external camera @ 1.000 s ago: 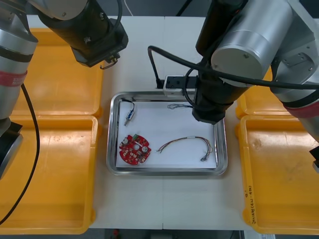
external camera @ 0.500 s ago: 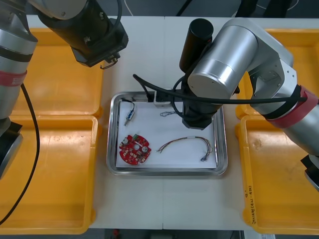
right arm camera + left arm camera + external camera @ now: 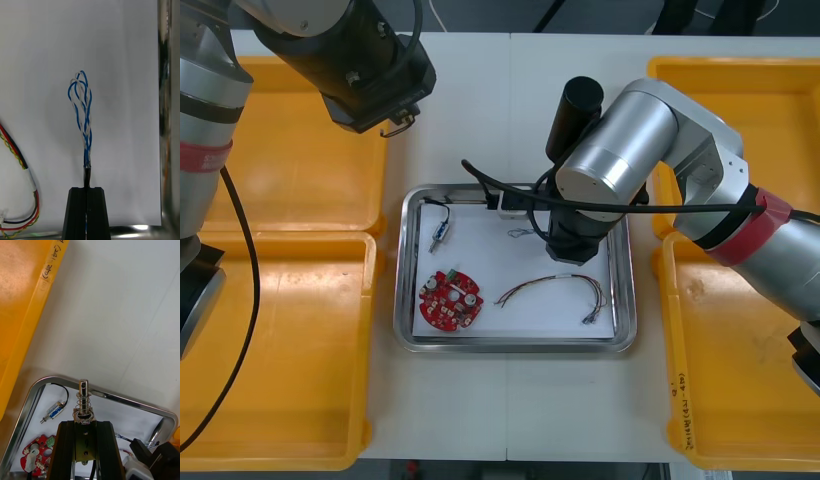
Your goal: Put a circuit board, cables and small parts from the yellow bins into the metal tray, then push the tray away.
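Note:
My right gripper (image 3: 87,190) is shut on one end of a twisted blue and white cable (image 3: 83,112), which hangs just above the white sheet in the metal tray (image 3: 515,345). In the front view the cable (image 3: 518,234) shows beside the right wrist, near the tray's far side. The tray holds a round red circuit board (image 3: 450,299), a red and yellow cable (image 3: 555,288) and a small metal part with a black lead (image 3: 439,232). My left gripper (image 3: 83,423) is shut on a small metal part with a spring (image 3: 84,399), held high beyond the tray's far left corner (image 3: 395,125).
Yellow bins stand two at each side, at left (image 3: 280,350) and at right (image 3: 740,350). The tray's shiny wall (image 3: 167,112) runs close beside the hanging cable. Bare table (image 3: 510,410) lies in front of the tray and beyond it.
The right arm has swung left and nearer over the tray, carrying the blue and white cable from the far right corner toward the far middle. The left arm has stayed still.

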Robot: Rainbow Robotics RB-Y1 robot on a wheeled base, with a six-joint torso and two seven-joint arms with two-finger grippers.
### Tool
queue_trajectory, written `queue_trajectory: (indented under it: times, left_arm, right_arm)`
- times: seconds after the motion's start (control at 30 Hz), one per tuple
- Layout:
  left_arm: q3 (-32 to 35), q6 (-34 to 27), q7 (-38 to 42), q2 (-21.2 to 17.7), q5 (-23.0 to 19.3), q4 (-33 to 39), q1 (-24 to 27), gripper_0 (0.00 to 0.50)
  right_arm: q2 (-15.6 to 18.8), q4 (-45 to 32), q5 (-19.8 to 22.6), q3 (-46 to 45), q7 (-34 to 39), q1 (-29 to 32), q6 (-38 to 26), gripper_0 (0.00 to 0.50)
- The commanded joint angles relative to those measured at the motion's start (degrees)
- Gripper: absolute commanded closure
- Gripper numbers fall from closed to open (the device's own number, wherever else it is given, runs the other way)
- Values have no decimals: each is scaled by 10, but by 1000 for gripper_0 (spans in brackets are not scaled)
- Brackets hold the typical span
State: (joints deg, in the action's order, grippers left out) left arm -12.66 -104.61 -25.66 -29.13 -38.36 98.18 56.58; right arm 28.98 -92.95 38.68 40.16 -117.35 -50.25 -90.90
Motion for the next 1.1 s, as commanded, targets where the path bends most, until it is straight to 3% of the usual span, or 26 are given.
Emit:
queue_trajectory:
  times: [0.03,0.43,0.47,0.5,0.53,0.57,0.77,1.1]
  left_arm:
    - [21,-3,-24,-18,-5,17,-2,499]
    - [22,-3,-25,-18,-5,17,-1,499]
    - [22,-3,-25,-18,-5,17,-2,499]
    - [22,-3,-25,-19,-5,17,-1,500]
    - [22,-3,-25,-18,-5,17,-1,499]
    - [22,-3,-25,-19,-6,17,-1,499]
    - [22,-3,-25,-19,-5,17,-2,500]
    - [24,-3,-25,-19,-6,18,-1,499]
  right_arm:
    - [-13,15,-1,10,-24,2,25,500]
    - [-16,45,0,33,-18,2,65,488]
    - [-16,45,0,33,-17,2,65,392]
    - [-16,45,-2,33,-17,2,67,190]
    - [-16,45,-4,33,-19,2,69,49]
    - [-16,45,-4,33,-17,2,70,10]
    - [-16,31,-27,28,-18,2,74,0]
    - [-16,1,-25,1,-17,2,33,0]
